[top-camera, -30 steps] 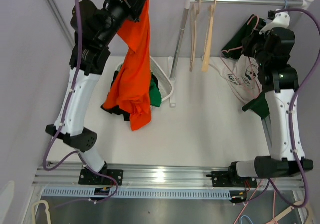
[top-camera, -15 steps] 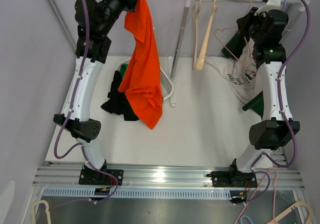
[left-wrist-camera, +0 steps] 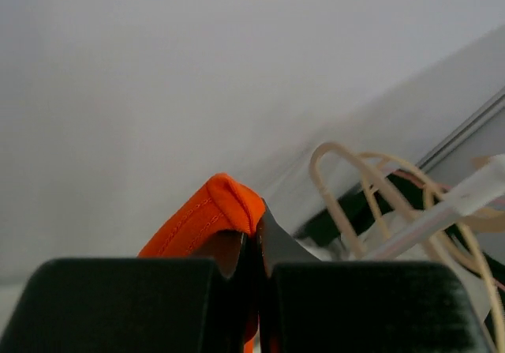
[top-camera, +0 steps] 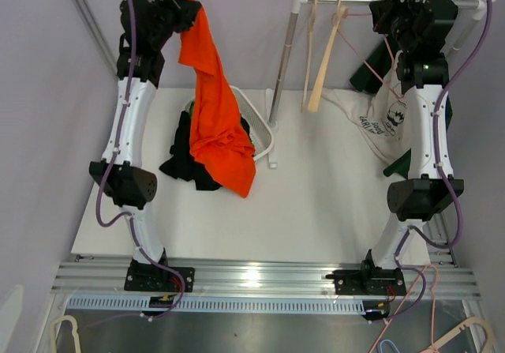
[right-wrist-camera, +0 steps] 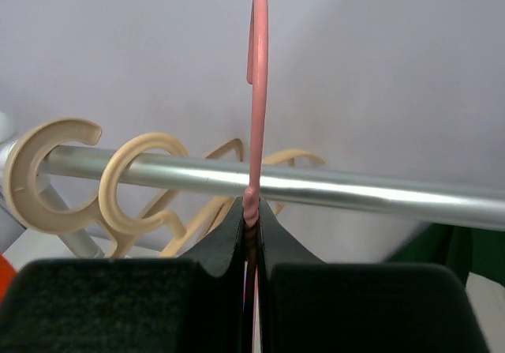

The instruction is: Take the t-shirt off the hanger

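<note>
Top external: your left claw (top-camera: 185,12) pinched shut on fold of orange cotton t-shirt (top-camera: 217,108). Shirt hangs below claw, long axis vertical, lower end over white plastic basket (top-camera: 264,132). Right claw (right-wrist-camera: 251,207), well apart to right, clamped on neck of thin pink wire hanger (right-wrist-camera: 258,61) by silver metal rail (right-wrist-camera: 371,193). Shirt looks free of hanger; your left arm alone carries it.

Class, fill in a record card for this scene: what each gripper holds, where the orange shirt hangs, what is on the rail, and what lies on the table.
left gripper: shut on orange t-shirt
right gripper: shut on pink hanger
orange t-shirt: hangs from left gripper, apart from pink hanger, lower end by white basket
rail: two cream hangers
table: dark clothes beside the basket
</note>
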